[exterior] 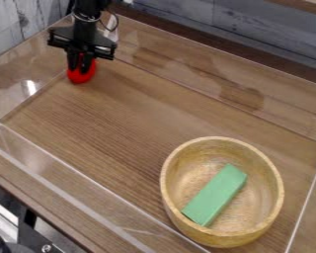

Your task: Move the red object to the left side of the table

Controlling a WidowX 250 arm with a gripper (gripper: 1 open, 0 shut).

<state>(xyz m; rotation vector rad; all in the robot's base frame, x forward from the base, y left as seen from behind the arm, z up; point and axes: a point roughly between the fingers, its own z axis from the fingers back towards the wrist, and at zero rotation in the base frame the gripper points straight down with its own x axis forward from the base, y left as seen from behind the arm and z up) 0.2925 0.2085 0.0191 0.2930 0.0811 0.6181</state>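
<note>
The gripper [80, 61] is pressing the red object [79, 72] down near the counter's [161, 109] far left corner, jaws narrow around it; releasing gently should keep it from rolling.
</note>
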